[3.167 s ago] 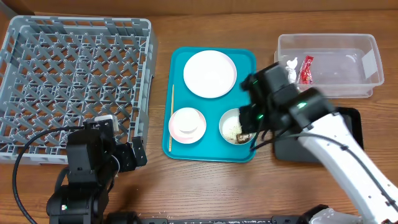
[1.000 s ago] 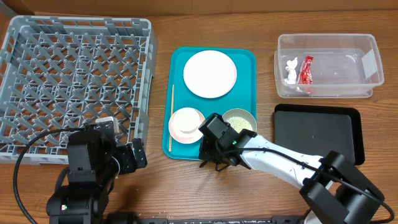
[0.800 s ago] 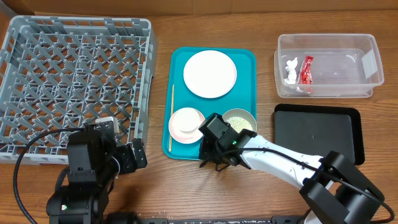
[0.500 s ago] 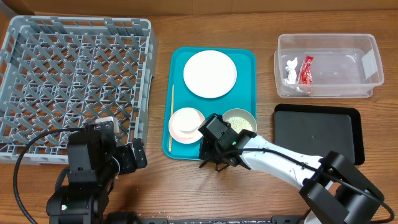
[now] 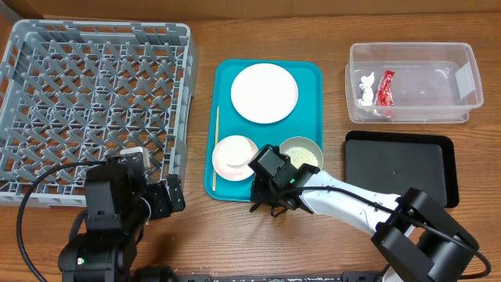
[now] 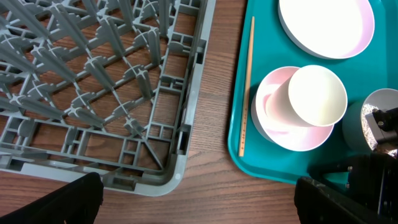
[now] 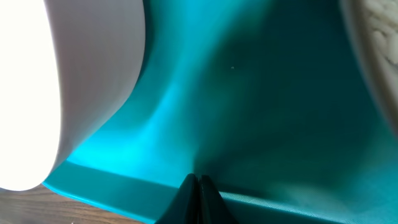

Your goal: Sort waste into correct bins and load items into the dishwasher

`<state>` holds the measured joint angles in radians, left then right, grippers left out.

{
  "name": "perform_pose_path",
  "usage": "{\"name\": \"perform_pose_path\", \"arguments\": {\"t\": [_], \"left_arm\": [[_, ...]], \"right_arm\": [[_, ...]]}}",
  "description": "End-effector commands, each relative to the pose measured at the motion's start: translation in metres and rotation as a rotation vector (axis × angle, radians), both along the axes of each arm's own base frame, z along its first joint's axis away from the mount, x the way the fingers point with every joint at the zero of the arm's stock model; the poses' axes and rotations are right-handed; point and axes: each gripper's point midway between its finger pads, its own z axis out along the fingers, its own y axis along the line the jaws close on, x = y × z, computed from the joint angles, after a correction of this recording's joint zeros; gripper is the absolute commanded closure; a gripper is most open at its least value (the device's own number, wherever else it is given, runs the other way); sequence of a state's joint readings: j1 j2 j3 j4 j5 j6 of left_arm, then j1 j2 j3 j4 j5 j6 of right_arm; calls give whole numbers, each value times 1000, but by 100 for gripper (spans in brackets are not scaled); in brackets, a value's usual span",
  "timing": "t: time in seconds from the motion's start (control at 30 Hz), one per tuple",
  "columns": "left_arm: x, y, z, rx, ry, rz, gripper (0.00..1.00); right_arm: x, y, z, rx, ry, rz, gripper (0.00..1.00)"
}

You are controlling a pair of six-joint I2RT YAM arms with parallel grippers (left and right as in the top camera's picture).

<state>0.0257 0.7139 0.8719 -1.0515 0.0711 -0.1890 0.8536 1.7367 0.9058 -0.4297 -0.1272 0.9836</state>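
The grey dishwasher rack fills the left. On the teal tray lie a white plate, a pink bowl with a white cup in it, and a grey bowl holding rice. The red wrapper and white tissue sit in the clear tub. The black tray lies below it. My right gripper is shut and empty, its tips at the teal tray's front rim, between pink bowl and grey bowl. My left gripper is open over bare table by the rack's corner.
A thin wooden stick lies along the teal tray's left side. The right arm stretches across the table in front of the black tray. The left arm's base stands below the rack's front edge.
About three seconds ago the right gripper was over the grey bowl; it has since come down to the teal tray's front rim. In the last second it barely shifted. The left arm is still.
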Motion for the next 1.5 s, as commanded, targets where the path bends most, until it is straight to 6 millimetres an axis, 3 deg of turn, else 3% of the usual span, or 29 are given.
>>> {"name": "perform_pose_path", "arguments": {"t": [0.0, 0.9, 1.47], "left_arm": [[2, -1, 9, -15, -25, 8, 0], [2, -1, 9, -16, -25, 8, 0], [2, 0, 9, -9, -25, 13, 0]], "right_arm": [[-5, 0, -5, -4, 18, 5, 96], [-26, -7, -8, -16, 140, -32, 96], [-41, 2, -6, 18, 199, -9, 96]]}}
